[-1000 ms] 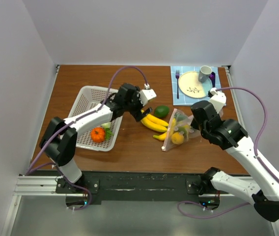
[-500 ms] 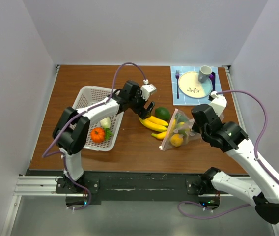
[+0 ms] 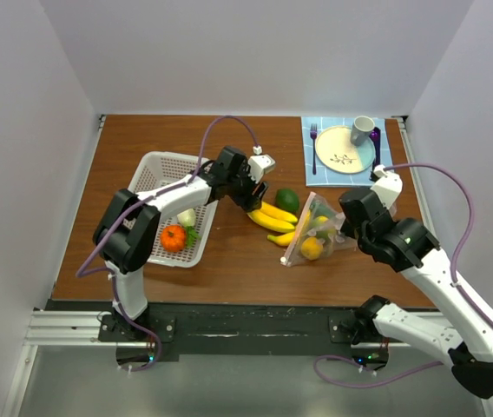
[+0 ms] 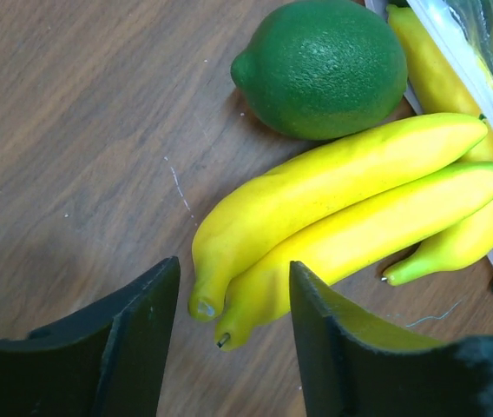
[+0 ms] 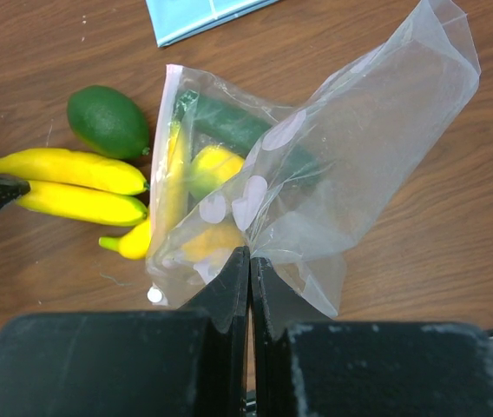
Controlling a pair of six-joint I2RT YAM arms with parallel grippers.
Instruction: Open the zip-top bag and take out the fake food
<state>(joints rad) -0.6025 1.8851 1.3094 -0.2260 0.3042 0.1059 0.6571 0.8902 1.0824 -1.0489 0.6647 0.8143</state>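
Lying right of the table's centre, the zip-top bag is holding a lemon and a dark cucumber. Toward the left edge, the white perforated basket is carrying an orange fruit and a white-green piece. The right gripper is pinching the crinkly clear film, jaws together. The left gripper, jaws apart, is bracketing the stem ends of two smooth bananas beside a pebbled green lime.

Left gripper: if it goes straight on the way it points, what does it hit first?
The yellow plastic banana bunch: in the wrist view its stem ends lie between the left gripper's open fingers. Depth to them is unclear. The green lime-shaped fruit lies beyond.
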